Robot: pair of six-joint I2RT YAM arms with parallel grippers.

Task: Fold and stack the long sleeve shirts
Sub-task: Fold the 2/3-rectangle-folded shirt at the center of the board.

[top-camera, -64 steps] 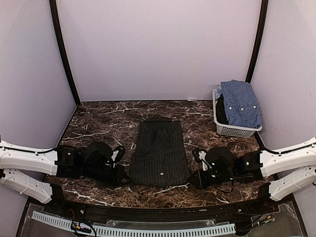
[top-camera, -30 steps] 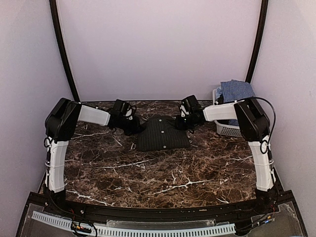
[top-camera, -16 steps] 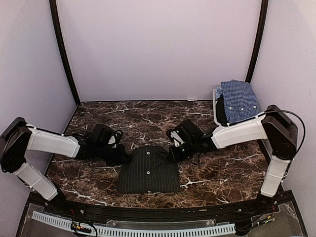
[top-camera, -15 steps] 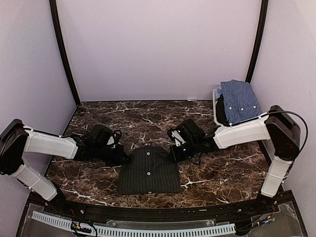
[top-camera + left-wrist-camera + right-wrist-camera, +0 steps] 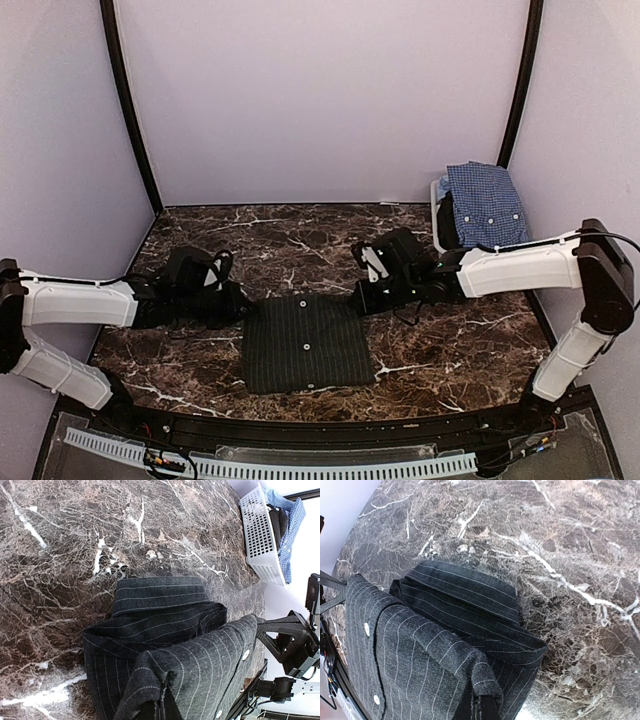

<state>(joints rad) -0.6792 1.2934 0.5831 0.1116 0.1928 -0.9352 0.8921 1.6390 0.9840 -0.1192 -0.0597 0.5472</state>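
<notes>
The black pinstriped long sleeve shirt [image 5: 305, 342] lies folded in half on the marble table, near the front middle, buttons up. My left gripper [image 5: 240, 306] is shut on the far left corner of its top layer [image 5: 200, 670]. My right gripper [image 5: 365, 298] is shut on the far right corner [image 5: 420, 660]. In both wrist views the pinched cloth hides the fingertips and arches over the collar [image 5: 160, 592] [image 5: 470, 592]. The blue-and-white check shirt [image 5: 487, 205] is draped over the basket at the back right.
The white slatted basket [image 5: 478, 264] stands against the right wall and holds a dark item under the check shirt. It also shows in the left wrist view, basket [image 5: 260, 535]. Curved black posts and lilac walls enclose the table [image 5: 300, 235].
The hem was folded up to the collar, then both arms dragged the folded shirt back toward the front edge. In the last half second it shifted slightly right.
</notes>
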